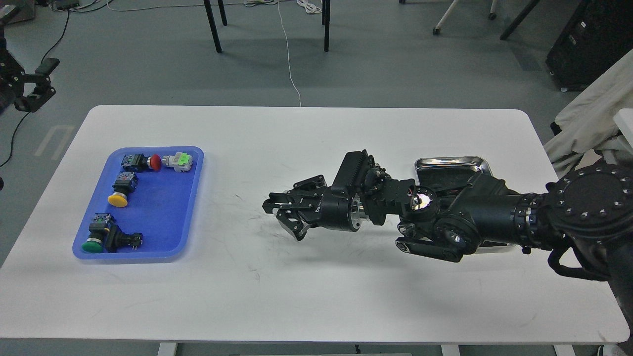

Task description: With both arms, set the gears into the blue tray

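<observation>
two trays on a white table, right arm reaching between them

the blue tray [193, 198], glossy plastic with rounded corners and a raised rim, lies at table left. it holds black-bodied push-button switches: red cap [155, 162], green-and-white unit [179, 161], yellow cap [118, 199], green cap [92, 245]. no gears can be made out in either tray. the steel tray [447, 164], mirror-bright rim and dark floor, lies at right, largely hidden under the right arm. the right gripper [281, 213] hangs low over the scuffed tabletop, claws closed, holding nothing. the left gripper [30, 90] sits off the table's far-left corner; its spread cannot be told.
</observation>
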